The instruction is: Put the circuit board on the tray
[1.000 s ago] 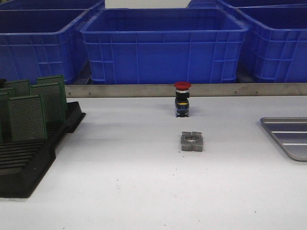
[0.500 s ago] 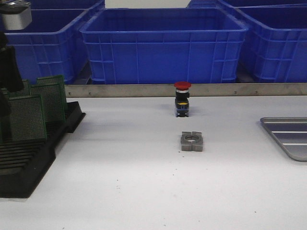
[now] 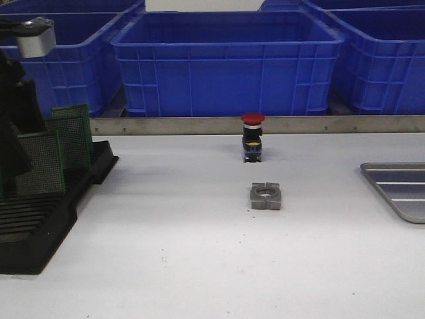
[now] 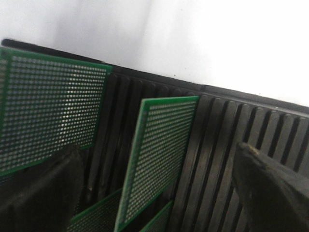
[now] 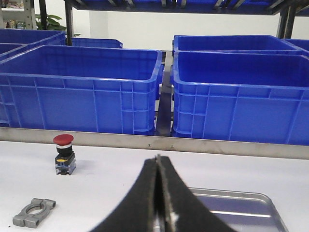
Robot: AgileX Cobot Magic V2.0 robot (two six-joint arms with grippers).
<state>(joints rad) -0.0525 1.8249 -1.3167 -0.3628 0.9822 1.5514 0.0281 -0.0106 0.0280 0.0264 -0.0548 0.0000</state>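
Several green perforated circuit boards [image 3: 38,163] stand upright in a black slotted rack [image 3: 40,226] at the table's left. My left arm [image 3: 13,119] hangs over that rack. In the left wrist view my left gripper [image 4: 157,153] is open, with one circuit board [image 4: 159,150] standing between its two black fingers [image 4: 43,193], apart from both. The silver-grey tray [image 3: 398,174] lies at the table's right edge. My right gripper [image 5: 157,160] is shut on nothing, held above the table with the tray [image 5: 241,208] just beyond it.
A red-capped push button [image 3: 252,136] stands mid-table at the back, and a grey metal clamp [image 3: 265,196] lies in front of it. Big blue bins [image 3: 226,60] line the back behind a metal rail [image 3: 299,125].
My left arm has come into the front view from the upper left and has shifted right and down over the rack. The boards, the button, the clamp and the tray have not moved.
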